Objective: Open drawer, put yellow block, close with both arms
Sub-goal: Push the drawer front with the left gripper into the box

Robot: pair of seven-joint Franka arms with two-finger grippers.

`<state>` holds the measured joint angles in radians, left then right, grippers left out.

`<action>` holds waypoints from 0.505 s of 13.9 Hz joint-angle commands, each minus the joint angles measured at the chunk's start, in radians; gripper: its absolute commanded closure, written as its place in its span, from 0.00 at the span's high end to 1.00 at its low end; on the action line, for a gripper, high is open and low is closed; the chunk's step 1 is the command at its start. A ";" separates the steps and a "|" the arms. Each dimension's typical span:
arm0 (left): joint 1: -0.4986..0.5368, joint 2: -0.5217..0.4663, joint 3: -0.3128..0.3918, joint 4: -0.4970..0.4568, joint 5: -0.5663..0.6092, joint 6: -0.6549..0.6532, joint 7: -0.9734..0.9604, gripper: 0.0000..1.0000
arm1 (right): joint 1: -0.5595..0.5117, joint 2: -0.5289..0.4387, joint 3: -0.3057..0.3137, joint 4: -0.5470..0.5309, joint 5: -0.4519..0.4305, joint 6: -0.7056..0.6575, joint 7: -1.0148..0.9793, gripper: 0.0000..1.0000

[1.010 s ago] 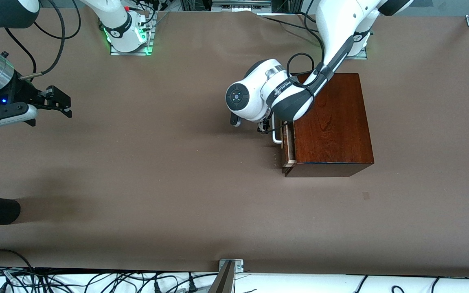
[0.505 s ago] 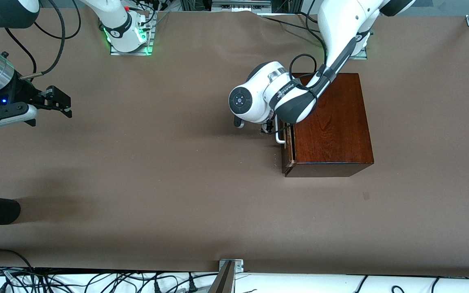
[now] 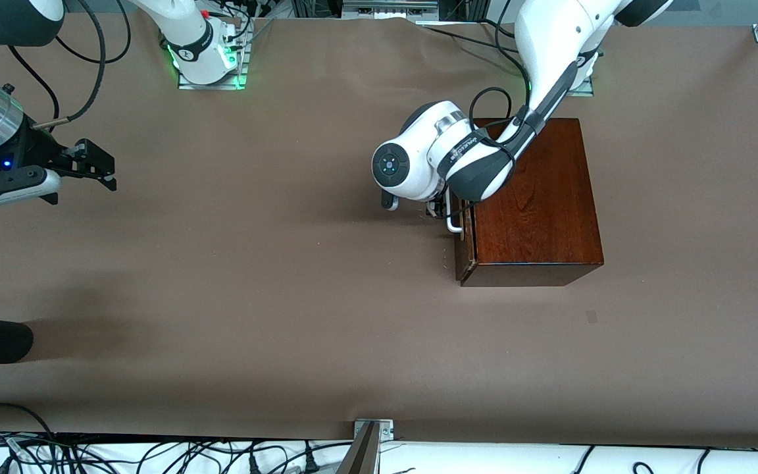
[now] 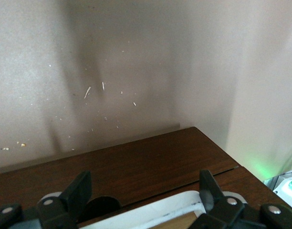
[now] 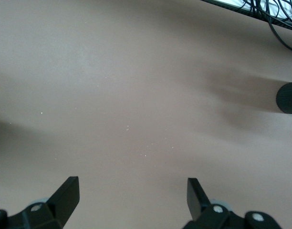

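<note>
Dark red-brown wooden box (image 3: 535, 197) toward the left arm's end of the table (image 3: 287, 296), closer to the edge along the robots' bases than to the front camera's edge. Drawer (image 3: 464, 243) seated in the box face turned toward the table's middle, pushed all but flush; white handle (image 3: 453, 224) standing proud of its dark front.

Left gripper (image 3: 437, 209) low at the drawer front, at the handle; fingers (image 4: 79, 191) spread apart, one on either side of the handle (image 4: 151, 214), not clamped on it. Wrist and forearm lying over the box's top corner nearest the bases.

Left wrist view: dark drawer front (image 4: 136, 167) close below the fingers, white handle curving between them, a seam in the wood to one side, pale specks on the brown table cover. Front view: white handle showing at the drawer front, gripper largely hidden under the wrist.

Right gripper (image 3: 93, 164) waiting over bare table near the right arm's end; fingers (image 5: 65, 195) wide apart, holding nothing. Silver wrist section visible only from the front.

Yellow block: not seen in any view.
</note>
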<state>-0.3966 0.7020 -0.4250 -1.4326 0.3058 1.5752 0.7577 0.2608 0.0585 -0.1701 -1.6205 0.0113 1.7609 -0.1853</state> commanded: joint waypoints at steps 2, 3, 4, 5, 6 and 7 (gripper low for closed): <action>0.008 -0.045 0.006 0.015 -0.056 -0.012 -0.145 1.00 | 0.000 0.003 0.000 0.011 0.006 -0.008 0.003 1.00; 0.008 -0.064 0.006 0.029 -0.066 -0.012 -0.215 1.00 | 0.000 0.003 -0.002 0.011 0.009 -0.008 0.000 1.00; 0.008 -0.076 0.006 0.050 -0.068 -0.014 -0.283 1.00 | -0.002 0.003 -0.002 0.011 0.012 -0.008 0.000 1.00; 0.010 -0.097 0.006 0.066 -0.067 -0.017 -0.346 1.00 | -0.002 0.003 -0.002 0.011 0.013 -0.005 0.000 1.00; 0.013 -0.125 0.009 0.073 -0.057 -0.017 -0.401 1.00 | -0.002 0.003 -0.002 0.011 0.013 0.000 0.000 1.00; 0.019 -0.160 0.015 0.075 -0.053 -0.017 -0.420 1.00 | -0.002 0.003 -0.002 0.011 0.010 0.002 -0.002 1.00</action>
<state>-0.3881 0.6161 -0.4196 -1.3575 0.2596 1.5744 0.3980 0.2607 0.0587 -0.1706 -1.6206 0.0113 1.7613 -0.1853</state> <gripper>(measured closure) 0.000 0.000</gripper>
